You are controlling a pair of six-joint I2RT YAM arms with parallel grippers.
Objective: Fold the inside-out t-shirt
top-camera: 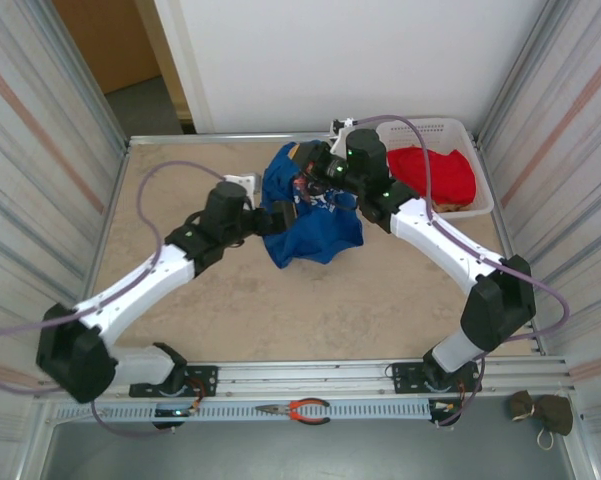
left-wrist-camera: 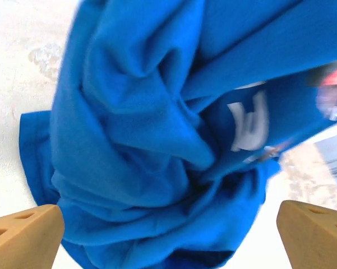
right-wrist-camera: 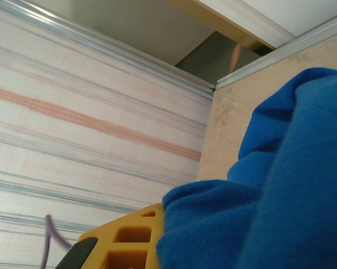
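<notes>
Left fingers [left-wrist-camera: 22,235] apart, crumpled blue t-shirt [left-wrist-camera: 157,140] between them.

Illegible white lettering [left-wrist-camera: 248,124] on the blue t-shirt [left-wrist-camera: 134,140]

We see the left arm [top-camera: 150,280] stretched high above the table from its base toward the left edge of the inside-out t-shirt [top-camera: 320,235]. The left pincer [top-camera: 280,217] faces that edge. In the left wrist view its two fingers [left-wrist-camera: 25,232] stand wide apart, with the t-shirt ahead of them. The right arm [top-camera: 450,250] arches in from the t-shirt's right. The right pincer [top-camera: 308,180] is over the t-shirt's far part, gripping a raised bunch. One yellow finger [right-wrist-camera: 129,241] presses the cloth, and the other is hidden.
</notes>
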